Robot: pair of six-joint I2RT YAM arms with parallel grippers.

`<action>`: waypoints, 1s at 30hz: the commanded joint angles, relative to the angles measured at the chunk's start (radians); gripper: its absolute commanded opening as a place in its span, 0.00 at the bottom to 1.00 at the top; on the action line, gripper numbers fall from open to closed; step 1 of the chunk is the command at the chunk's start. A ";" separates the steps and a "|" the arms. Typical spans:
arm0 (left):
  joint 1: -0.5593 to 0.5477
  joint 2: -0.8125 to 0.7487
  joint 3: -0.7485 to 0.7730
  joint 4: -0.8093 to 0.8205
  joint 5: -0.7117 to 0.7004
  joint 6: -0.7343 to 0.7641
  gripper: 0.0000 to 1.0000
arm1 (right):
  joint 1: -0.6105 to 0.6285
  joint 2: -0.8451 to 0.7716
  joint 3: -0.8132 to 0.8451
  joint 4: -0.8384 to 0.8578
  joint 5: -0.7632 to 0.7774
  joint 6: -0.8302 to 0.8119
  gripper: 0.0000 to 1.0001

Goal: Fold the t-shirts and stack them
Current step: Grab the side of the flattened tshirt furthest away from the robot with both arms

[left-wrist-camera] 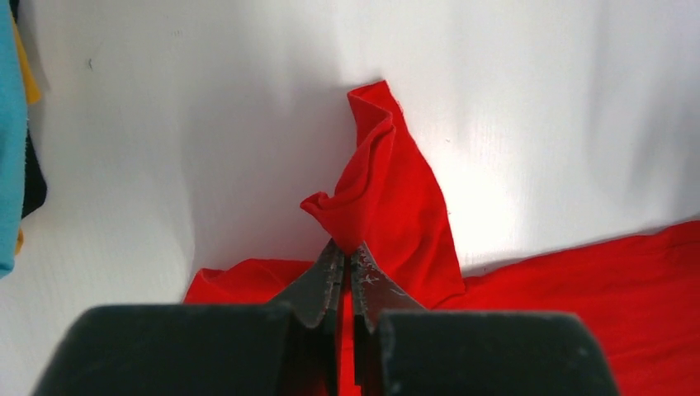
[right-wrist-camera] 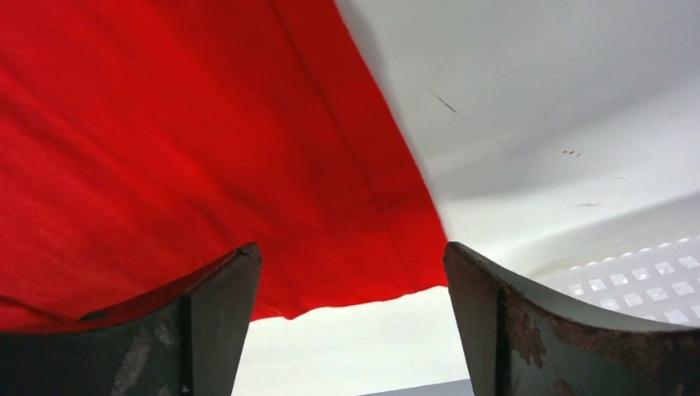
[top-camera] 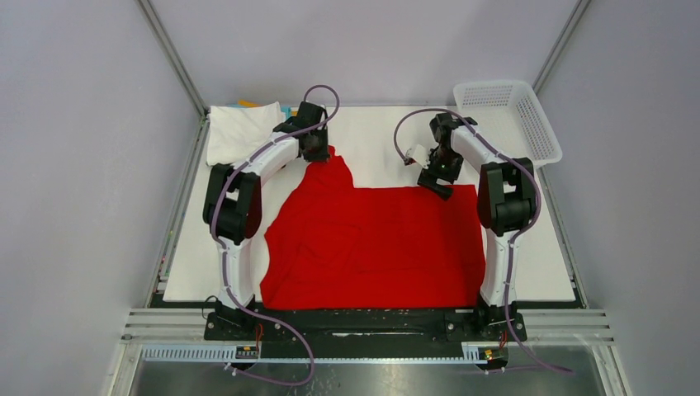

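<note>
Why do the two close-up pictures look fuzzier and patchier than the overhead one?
Top view: even light, sharp, faint shadows only. Left wrist view: glare on the table beside the red t-shirt, shadow on its other side. Right wrist view: the shirt sits close to the lens and looks soft between the right hand's dark fingers.

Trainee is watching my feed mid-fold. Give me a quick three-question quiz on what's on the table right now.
1. True or false: the left gripper is shut on a bunched part of the red shirt.
2. The right gripper is: A) open, by the shirt's edge; B) shut on a sleeve; C) shut on nothing.
3. Fill in: the basket is at the far ____ corner of the table.
Key: 1 true; 2 A; 3 right.
</note>
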 commanded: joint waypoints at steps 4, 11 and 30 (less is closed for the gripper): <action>0.005 -0.070 -0.022 0.067 -0.053 -0.005 0.00 | -0.048 0.059 0.059 0.002 -0.009 -0.018 0.84; 0.007 -0.078 -0.029 0.066 -0.067 -0.018 0.00 | -0.076 0.087 0.066 -0.012 -0.002 -0.035 0.71; 0.006 -0.139 -0.062 0.086 -0.096 -0.034 0.00 | -0.065 0.163 0.114 -0.089 -0.053 0.030 0.56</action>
